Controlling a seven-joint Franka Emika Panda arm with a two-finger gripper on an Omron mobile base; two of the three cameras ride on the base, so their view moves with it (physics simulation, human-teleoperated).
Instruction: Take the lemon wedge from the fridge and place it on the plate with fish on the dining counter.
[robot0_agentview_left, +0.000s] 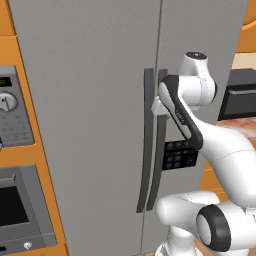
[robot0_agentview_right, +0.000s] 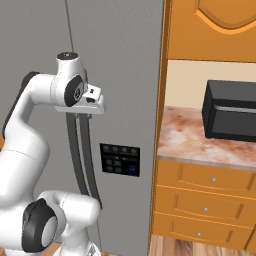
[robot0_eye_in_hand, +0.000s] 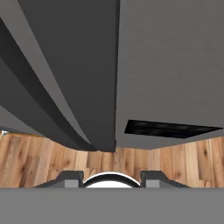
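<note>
The fridge (robot0_agentview_left: 90, 125) stands with both matte grey doors shut, so the lemon wedge is hidden behind them. My gripper (robot0_eye_in_hand: 111, 177) points down along the door fronts, close to the two long dark handles (robot0_agentview_left: 148, 145) where the doors meet. Its fingertips (robot0_eye_in_hand: 70, 178) are spread wide with nothing between them. In the right base view the hand (robot0_agentview_right: 86, 106) sits at the top of the handles (robot0_agentview_right: 76, 150). The plate, the fish and the dining counter are out of view.
A dark control panel (robot0_agentview_right: 120, 160) is set in the right fridge door. A grey wall oven (robot0_agentview_left: 17, 200) sits left of the fridge. To the right, a marbled counter on orange cabinets (robot0_agentview_right: 185, 137) carries a black appliance (robot0_agentview_right: 230, 110). Wood floor (robot0_eye_in_hand: 175, 164) lies below.
</note>
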